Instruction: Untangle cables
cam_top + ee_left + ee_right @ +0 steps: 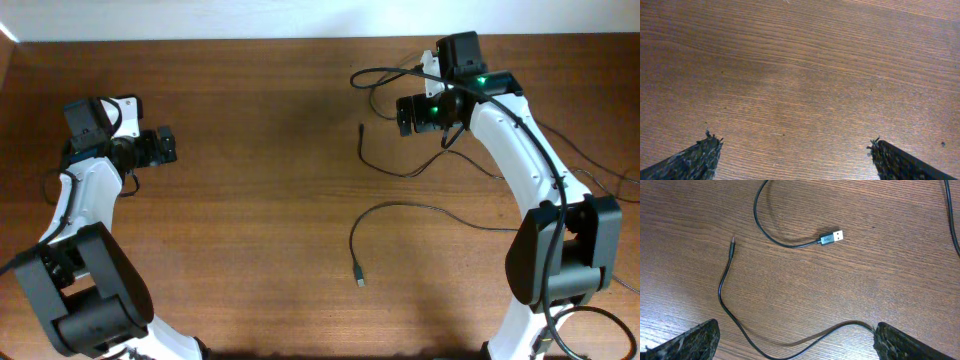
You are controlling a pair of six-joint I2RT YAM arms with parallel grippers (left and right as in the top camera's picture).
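Right gripper (796, 327) above cables (831, 237) on table (875, 285)

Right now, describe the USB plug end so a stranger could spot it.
On the wooden table, look toward the middle from the right arm's base. A thin black cable loops there and ends in the USB plug. Unlike the neighbouring cable's thin pin tip, it has a wide, flat silver end.
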